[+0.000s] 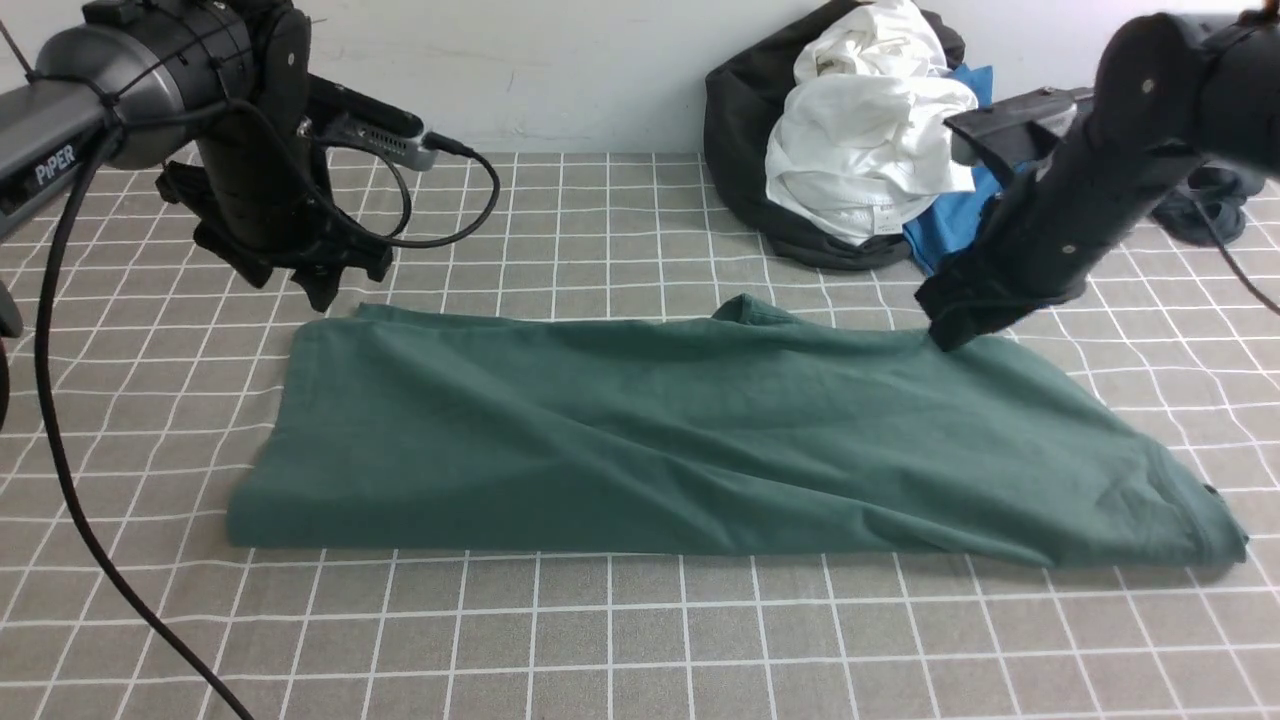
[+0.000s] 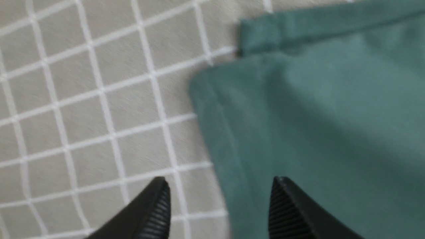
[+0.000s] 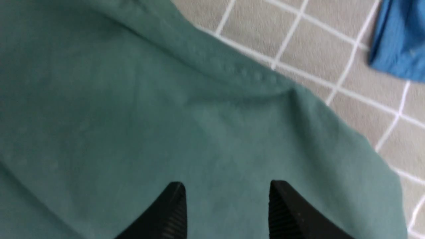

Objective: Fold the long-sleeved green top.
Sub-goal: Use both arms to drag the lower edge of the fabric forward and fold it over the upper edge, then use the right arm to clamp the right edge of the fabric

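The green long-sleeved top (image 1: 690,430) lies flat across the middle of the checked tablecloth, folded into a wide band. My left gripper (image 1: 320,285) hangs open over its far left corner; in the left wrist view (image 2: 219,186) one finger is over the cloth-covered table and the other over the green fabric (image 2: 315,116). My right gripper (image 1: 945,325) is open just above the top's far right edge; the right wrist view (image 3: 227,189) shows both fingers over green fabric (image 3: 149,116), gripping nothing.
A pile of clothes stands at the back right: a dark charcoal garment (image 1: 745,130), white garments (image 1: 865,130) and a bright blue top (image 1: 955,215), whose corner shows in the right wrist view (image 3: 398,43). A black cable (image 1: 60,440) trails at the left.
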You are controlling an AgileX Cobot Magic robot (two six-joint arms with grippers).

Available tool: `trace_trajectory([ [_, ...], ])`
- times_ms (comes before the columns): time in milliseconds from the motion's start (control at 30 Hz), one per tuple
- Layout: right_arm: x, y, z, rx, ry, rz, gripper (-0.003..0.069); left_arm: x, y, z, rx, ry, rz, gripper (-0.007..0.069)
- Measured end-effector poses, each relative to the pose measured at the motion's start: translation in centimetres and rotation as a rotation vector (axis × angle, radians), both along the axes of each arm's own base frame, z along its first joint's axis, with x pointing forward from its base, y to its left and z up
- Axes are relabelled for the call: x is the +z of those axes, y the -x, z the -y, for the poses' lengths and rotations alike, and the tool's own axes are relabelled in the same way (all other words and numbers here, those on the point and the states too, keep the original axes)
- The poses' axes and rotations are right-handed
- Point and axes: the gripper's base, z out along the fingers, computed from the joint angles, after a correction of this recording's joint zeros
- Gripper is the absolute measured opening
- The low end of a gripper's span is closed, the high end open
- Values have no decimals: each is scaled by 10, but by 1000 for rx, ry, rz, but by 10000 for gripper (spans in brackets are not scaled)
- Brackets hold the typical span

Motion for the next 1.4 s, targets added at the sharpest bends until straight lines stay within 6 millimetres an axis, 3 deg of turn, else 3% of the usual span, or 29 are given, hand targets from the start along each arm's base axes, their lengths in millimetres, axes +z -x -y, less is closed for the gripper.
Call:
trace_trajectory([
  [33,6,6,17,-42,1,-52,304,5,9,10,-26,54,-27,281],
  [100,12,12,30,-72,-6,-71,293,7,16,15,-47,82,-40,219],
  [233,19,43,72,-190,-27,-103,255,1,44,34,-119,130,-119,41],
  [367,14,63,95,-280,-38,-89,240,-9,68,46,-159,142,-184,-1],
  [467,-7,70,115,-356,-45,-87,258,-11,87,61,-215,163,-217,-8],
  [567,-20,70,125,-389,-45,-98,322,-11,102,77,-270,189,-234,-8],
  [600,-26,67,130,-411,-48,-99,389,-8,114,93,-328,206,-242,-8],
  [767,-47,61,138,-459,-42,-133,581,-2,143,129,-467,233,-252,-8],
  [867,-66,56,139,-480,-45,-176,650,-2,162,148,-547,230,-265,-8],
  [967,-87,53,139,-485,-47,-225,666,-1,179,165,-611,225,-280,-8],
  [1033,-100,51,137,-480,-42,-255,661,-2,188,174,-647,217,-296,-8],
  [1167,-101,48,132,-462,-33,-247,606,-2,197,181,-680,205,-321,-8],
  [1267,-101,47,127,-446,-30,-246,510,-3,198,180,-686,191,-328,-8],
  [1300,-100,47,122,-430,-25,-242,433,-2,197,179,-688,180,-327,-8],
  [1333,-99,47,122,-431,-26,-241,423,-2,197,178,-689,175,-326,-8],
  [1367,-94,48,117,-410,-14,-235,332,0,197,176,-695,156,-315,-8],
  [1400,-94,48,117,-408,-13,-236,321,0,197,176,-696,153,-314,-8],
])
